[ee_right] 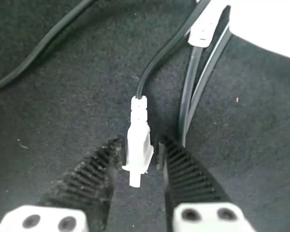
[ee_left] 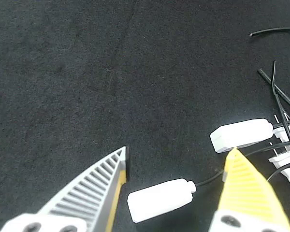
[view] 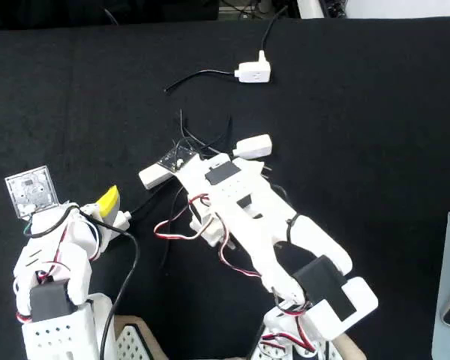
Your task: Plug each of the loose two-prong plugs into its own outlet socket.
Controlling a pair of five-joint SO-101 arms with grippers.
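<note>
The black cloth-covered worktop [view: 375, 150] is carrying a job that is looking barely begun: by my judgement, no plug near either arm is sitting in a socket.

The right arm [view: 262, 225] is stretching low toward the middle, while the left arm [view: 60, 262] is crouching, folded up. A white socket block with cords [view: 253, 72] is resting well beyond both sets of fingers; whether it is already taken I cannot tell. A white rectangular block [ee_left: 241, 134] is lying just beyond the yellow fingertip.

The left gripper [ee_left: 179, 151] is hanging spread wide. A white oblong plastic socket [ee_left: 159, 199] is lying untouched on the cloth between its grey and yellow fingers.

The right gripper [ee_right: 139, 141] is straddling a small white two-prong plug [ee_right: 139, 147], its black ribbed fingers [ee_right: 183, 169] poised on both sides and the black cord running away past the fingertips.
</note>
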